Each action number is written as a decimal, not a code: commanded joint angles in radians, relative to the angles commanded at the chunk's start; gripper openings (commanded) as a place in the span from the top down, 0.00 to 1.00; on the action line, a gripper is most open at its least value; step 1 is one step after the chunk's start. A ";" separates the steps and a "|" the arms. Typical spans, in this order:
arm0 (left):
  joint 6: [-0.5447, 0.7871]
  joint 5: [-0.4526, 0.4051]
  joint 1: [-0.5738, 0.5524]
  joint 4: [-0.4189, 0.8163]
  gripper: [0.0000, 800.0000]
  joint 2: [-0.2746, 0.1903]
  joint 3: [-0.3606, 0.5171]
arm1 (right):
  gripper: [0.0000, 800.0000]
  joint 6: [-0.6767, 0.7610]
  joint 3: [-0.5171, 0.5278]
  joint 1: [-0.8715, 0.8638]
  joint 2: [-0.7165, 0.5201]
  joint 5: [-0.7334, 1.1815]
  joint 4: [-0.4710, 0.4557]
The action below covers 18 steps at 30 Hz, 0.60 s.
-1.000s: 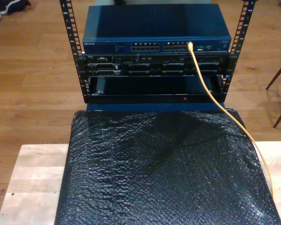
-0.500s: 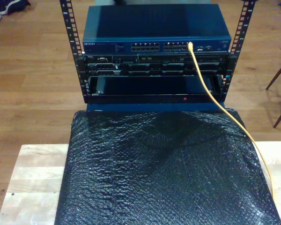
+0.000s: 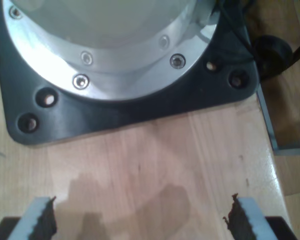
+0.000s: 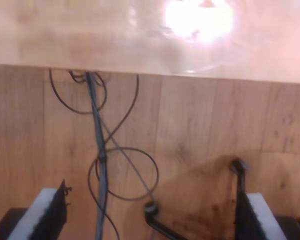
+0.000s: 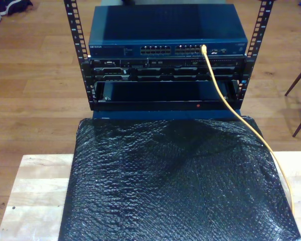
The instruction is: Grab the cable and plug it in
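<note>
Exterior view unchanged: cable (image 5: 218, 85) stays plugged into switch (image 5: 168, 49) (both hands wide).

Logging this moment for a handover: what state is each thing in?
cable: plugged into the blue switch, trailing over the black sheet.
blue switch: seated on the rack, one port taken.
my first gripper: open, nothing held.
my second gripper: open, nothing held.

We see dim, soft exterior light with speckled sheen on the black plastic sheet (image 5: 180, 186). A white glare (image 4: 199, 19) burns out the tabletop in our second wrist view; both wrist views are blurred.
</note>
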 joint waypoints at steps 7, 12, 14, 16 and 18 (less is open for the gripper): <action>0.000 0.000 0.000 0.000 0.00 0.000 0.000 | 0.00 -0.003 0.005 0.000 -0.002 -0.002 -0.005; 0.000 0.000 0.000 0.000 0.00 0.000 0.000 | 0.00 -0.005 0.049 0.000 -0.018 0.005 -0.006; 0.000 0.000 0.000 0.000 0.00 0.000 0.000 | 0.00 -0.003 0.075 -0.002 -0.029 0.003 -0.006; 0.000 0.000 0.000 0.000 0.00 0.000 0.000 | 0.00 -0.003 0.097 -0.005 -0.031 0.003 -0.006; 0.000 0.000 0.000 0.000 0.00 0.000 0.000 | 0.00 -0.003 0.115 -0.008 -0.031 0.005 -0.006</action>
